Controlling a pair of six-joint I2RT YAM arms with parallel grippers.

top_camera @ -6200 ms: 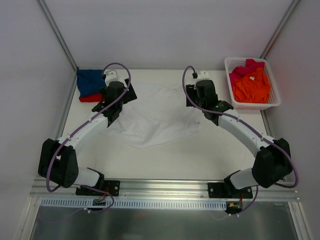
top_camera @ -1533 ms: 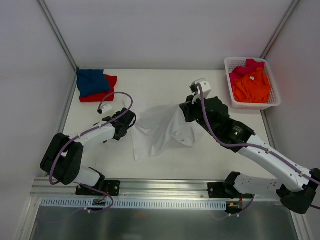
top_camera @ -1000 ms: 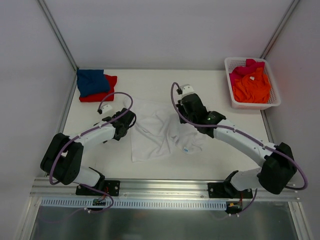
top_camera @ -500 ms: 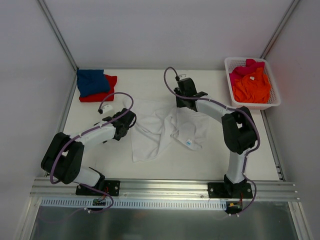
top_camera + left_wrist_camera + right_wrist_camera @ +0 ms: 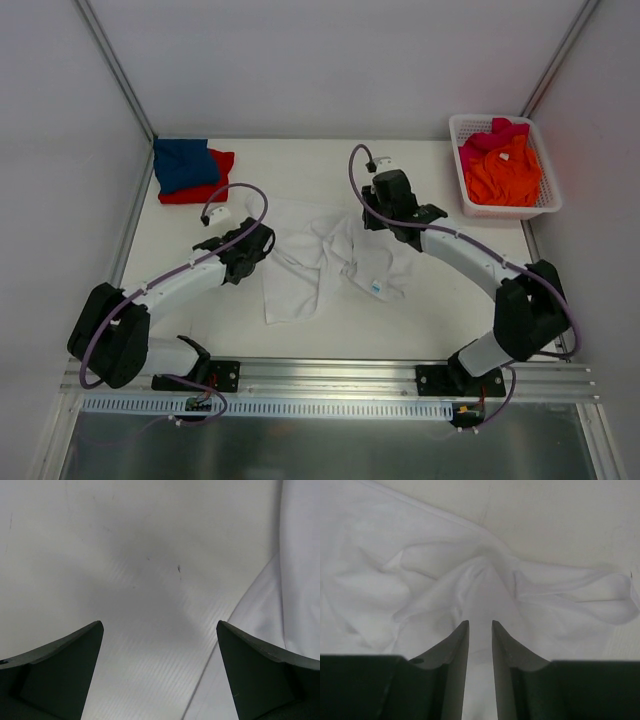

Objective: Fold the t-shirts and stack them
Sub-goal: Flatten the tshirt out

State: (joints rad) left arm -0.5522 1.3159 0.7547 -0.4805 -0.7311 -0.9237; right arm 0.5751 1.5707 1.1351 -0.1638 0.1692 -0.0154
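Nearest the bases, the left gripper is hovering over the smooth, faintly ribbed white table, its dark wedge-shaped fingers spreading wide with nothing between them. Just to its right, the hem of the white t-shirt is lying flat on the table.

The thin, soft shirt is lying in the middle of the table. It is rumpling into folds, with one long flap reaching toward the near edge.

Over its far right part, the right gripper is pointing down. Its jaws are standing only a narrow slit apart, and a raised ridge of the cloth is running up to that gap.

At the far left corner, a folded blue t-shirt is lying on top of a red t-shirt. At the far right, a white plastic lattice basket is holding a crumpled orange t-shirt, with a pink t-shirt bunching behind it.
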